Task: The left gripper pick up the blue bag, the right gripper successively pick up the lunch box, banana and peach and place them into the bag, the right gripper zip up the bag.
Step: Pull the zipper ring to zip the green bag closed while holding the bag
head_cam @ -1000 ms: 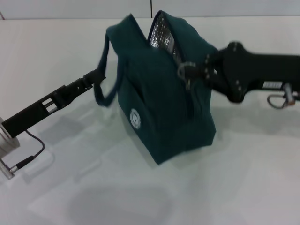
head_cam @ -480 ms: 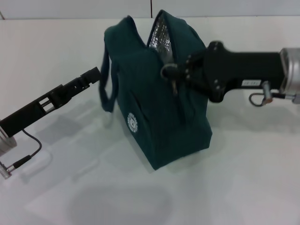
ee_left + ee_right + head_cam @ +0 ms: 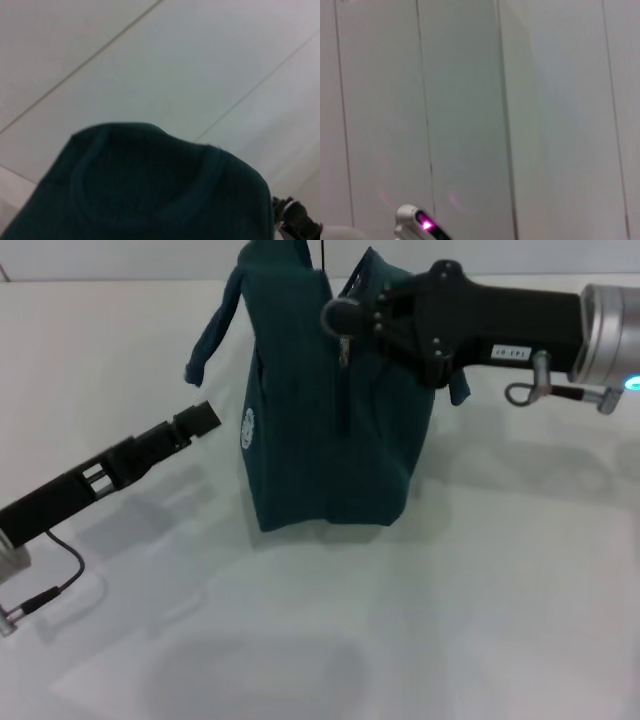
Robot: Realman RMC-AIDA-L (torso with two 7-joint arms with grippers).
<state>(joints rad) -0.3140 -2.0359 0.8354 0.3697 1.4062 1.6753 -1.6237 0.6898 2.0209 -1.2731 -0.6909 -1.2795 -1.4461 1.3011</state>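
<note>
White tabletop (image 3: 480, 620) carries the blue bag (image 3: 320, 440) at upper centre of the head view. Your right gripper (image 3: 345, 318) pinches the ring zip pull (image 3: 338, 312) at its top. Your left gripper (image 3: 205, 417) sits left of it, free; whether it's spread, you cannot tell. Expect soft, slumping fabric: hold handles or zip.

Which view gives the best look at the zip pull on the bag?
The head view: the ring zip pull shows at the top of the bag, right at the right claw. The left wrist view shows only bag fabric, no pull. The right wrist view shows none of the bag.
</note>
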